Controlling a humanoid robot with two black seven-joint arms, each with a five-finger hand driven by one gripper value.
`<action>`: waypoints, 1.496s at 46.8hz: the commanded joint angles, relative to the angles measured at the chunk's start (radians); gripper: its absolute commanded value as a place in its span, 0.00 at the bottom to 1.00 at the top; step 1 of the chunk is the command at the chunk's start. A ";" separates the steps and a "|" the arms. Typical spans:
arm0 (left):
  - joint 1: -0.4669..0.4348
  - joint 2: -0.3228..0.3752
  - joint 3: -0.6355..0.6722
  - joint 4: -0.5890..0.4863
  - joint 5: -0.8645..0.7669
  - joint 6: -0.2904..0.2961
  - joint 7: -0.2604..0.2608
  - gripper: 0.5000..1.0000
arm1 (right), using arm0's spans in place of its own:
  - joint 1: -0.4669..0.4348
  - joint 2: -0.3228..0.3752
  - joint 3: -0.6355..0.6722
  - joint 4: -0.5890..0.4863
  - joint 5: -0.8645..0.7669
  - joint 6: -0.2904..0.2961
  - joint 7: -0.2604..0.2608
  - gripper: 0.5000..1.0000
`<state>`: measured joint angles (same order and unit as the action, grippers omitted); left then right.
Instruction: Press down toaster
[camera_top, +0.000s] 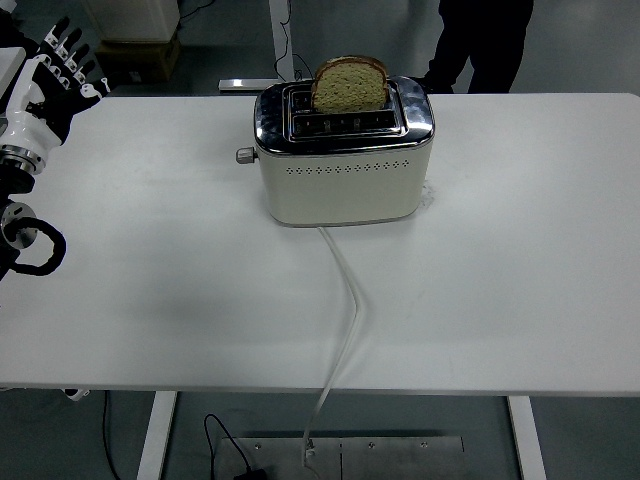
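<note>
A cream toaster (340, 178) with a chrome top stands at the table's far middle. One slice of brown bread (349, 83) sticks up out of its rear slot. Its small lever knob (242, 155) juts out on the left end, high up. My left hand (55, 68) is raised at the far left edge of the picture, well away from the toaster, fingers spread and holding nothing. The right arm does not show.
The toaster's white cord (345, 300) runs forward over the white table (520, 270) and drops off the near edge. A person in dark trousers (485, 40) stands behind the table at the far right. A cardboard box (135, 55) sits on the floor at the back left.
</note>
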<state>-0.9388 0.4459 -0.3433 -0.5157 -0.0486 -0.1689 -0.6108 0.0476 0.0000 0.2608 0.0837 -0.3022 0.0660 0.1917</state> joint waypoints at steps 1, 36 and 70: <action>0.011 -0.021 0.000 0.025 -0.025 -0.001 0.000 1.00 | 0.000 0.000 0.000 0.001 0.000 0.000 0.000 1.00; 0.040 -0.153 -0.011 0.118 -0.172 -0.011 0.083 1.00 | 0.000 0.000 0.000 -0.001 0.000 0.000 0.000 1.00; 0.052 -0.191 -0.089 0.160 -0.217 -0.054 0.091 1.00 | 0.000 0.000 0.000 -0.001 -0.001 0.000 0.000 1.00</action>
<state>-0.8875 0.2546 -0.4310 -0.3573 -0.2654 -0.2209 -0.5200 0.0476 0.0000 0.2608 0.0838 -0.3021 0.0659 0.1918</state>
